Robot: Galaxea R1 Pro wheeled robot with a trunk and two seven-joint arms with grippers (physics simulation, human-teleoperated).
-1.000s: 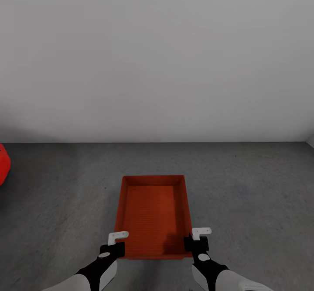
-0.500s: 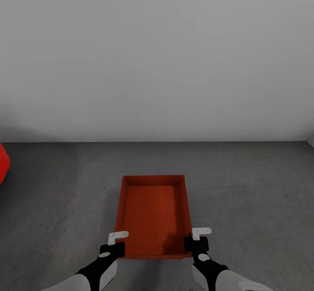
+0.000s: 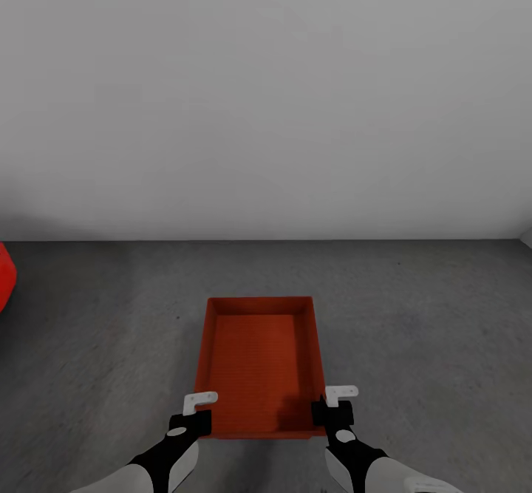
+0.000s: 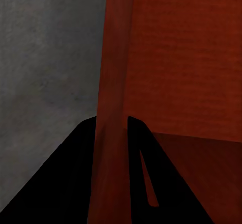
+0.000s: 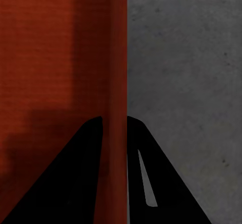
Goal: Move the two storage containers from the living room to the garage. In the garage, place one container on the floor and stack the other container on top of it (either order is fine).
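A red-orange rectangular open-topped storage container (image 3: 258, 364) with low plain walls and a flat, finely ribbed bottom sits low in the centre of the head view, over the dark grey, rough concrete floor (image 3: 428, 315) of the garage. Its long axis runs from 6 o'clock to 12 o'clock, straight away from the robot toward the plain white wall (image 3: 266, 94), and its open top faces up. Whether it rests on the concrete or is held just above it cannot be told. No label, brand or writing shows on it.

The left gripper (image 3: 193, 413) is at the container's near corner at about 7 o'clock, and the right gripper (image 3: 334, 404) is at the near corner at about 5 o'clock. In the left wrist view the red-orange side wall (image 4: 113, 133) stands between the two dark fingers (image 4: 65, 183), one on the outside over the concrete and one inside the box, so the left fingers pinch the wall. In the right wrist view the opposite side wall (image 5: 117, 133) likewise runs between the dark fingers (image 5: 161, 183), pinched from both faces, with the box floor on one side and grey concrete on the other.

At 9 o'clock, at the very edge of the head view, a rounded bright red part of a car (image 3: 6, 275) shows, well apart from the container.
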